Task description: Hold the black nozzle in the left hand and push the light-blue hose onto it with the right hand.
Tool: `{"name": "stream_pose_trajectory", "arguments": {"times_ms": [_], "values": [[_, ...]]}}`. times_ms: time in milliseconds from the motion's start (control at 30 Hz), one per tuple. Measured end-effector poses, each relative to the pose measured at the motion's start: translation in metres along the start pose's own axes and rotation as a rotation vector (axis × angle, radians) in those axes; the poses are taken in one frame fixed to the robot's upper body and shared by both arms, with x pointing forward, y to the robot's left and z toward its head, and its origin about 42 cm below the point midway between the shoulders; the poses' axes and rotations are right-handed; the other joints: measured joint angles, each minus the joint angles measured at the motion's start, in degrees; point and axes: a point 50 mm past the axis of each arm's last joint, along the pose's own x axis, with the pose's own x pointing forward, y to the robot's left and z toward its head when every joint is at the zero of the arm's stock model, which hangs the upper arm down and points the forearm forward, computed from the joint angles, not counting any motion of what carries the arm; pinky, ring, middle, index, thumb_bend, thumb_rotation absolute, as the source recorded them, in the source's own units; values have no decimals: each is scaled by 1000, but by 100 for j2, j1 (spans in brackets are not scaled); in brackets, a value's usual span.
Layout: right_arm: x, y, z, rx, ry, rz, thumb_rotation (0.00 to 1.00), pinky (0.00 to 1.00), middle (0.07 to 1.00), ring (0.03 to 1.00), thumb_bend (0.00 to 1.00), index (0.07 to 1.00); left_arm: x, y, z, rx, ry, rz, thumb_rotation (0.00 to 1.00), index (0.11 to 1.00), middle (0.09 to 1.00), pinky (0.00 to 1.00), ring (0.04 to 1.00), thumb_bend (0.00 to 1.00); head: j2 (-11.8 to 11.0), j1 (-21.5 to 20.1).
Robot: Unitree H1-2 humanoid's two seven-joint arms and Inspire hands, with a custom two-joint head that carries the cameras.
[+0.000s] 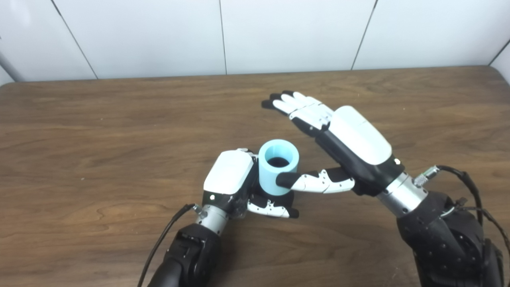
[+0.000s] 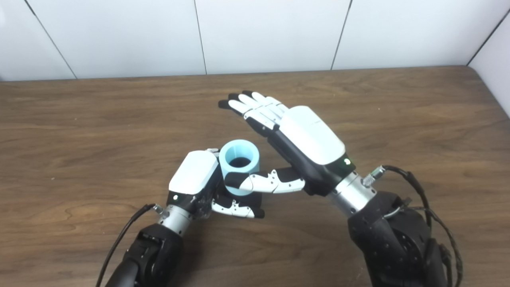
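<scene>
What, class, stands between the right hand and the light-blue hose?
Nothing visible. The right hand is open, its thumb tip already against the side of the light-blue hose, which stands upright in the grip of the left hand.

Wood table (image 1: 119, 119) w/ white panelled wall (image 1: 279, 36) behind.

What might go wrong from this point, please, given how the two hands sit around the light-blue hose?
The right hand is open, only its thumb against the light-blue hose; a sideways nudge could tilt the hose or knock it loose. The left hand is wrapped around the base and partly hides the black nozzle, so seating cannot be confirmed. Both hands sit close together; their thumbs could collide.
</scene>
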Motion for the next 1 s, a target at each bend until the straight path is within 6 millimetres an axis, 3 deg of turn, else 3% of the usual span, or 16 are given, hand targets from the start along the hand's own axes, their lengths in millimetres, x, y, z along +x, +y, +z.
{"name": "stream_pose_trajectory", "arguments": {"times_ms": [233,333,367,400,433,500,567,700,1000], "values": [[-1,-2,-3,8,24,-3,951,907,939,939,500,927,-1,1,-3,-20,-6,11,0,502,468,643,580,523,0,-9],[-1,-1,-4,9,26,0,951,898,937,938,500,929,-1,2,-5,-15,-25,-1,0,503,483,751,649,524,0,0],[0,0,-5,10,29,1,953,896,937,938,501,931,0,3,-6,-7,-39,-9,31,500,566,789,677,524,9,0],[0,0,-5,10,31,3,956,897,938,939,504,933,0,4,-7,3,-50,-15,88,607,646,832,718,709,0,-9],[0,0,-6,11,32,4,958,898,939,940,505,933,1,6,-7,15,-60,-20,140,674,705,868,757,788,0,-17],[0,1,-7,11,36,7,966,901,941,944,503,936,4,9,-8,33,-74,-34,242,790,807,935,841,912,-9,-18],[1,1,-7,11,38,9,974,902,932,944,509,916,6,11,-8,58,-78,-53,298,865,876,983,908,973,-9,-26],[1,2,-7,7,47,7,969,905,909,942,521,863,5,11,-13,113,-74,-89,366,955,984,1000,994,1000,-18,-26],[1,3,-6,-3,55,4,975,901,904,943,527,851,9,17,-14,128,-71,-78,407,1000,1000,1000,1000,1000,-18,-9]]}}
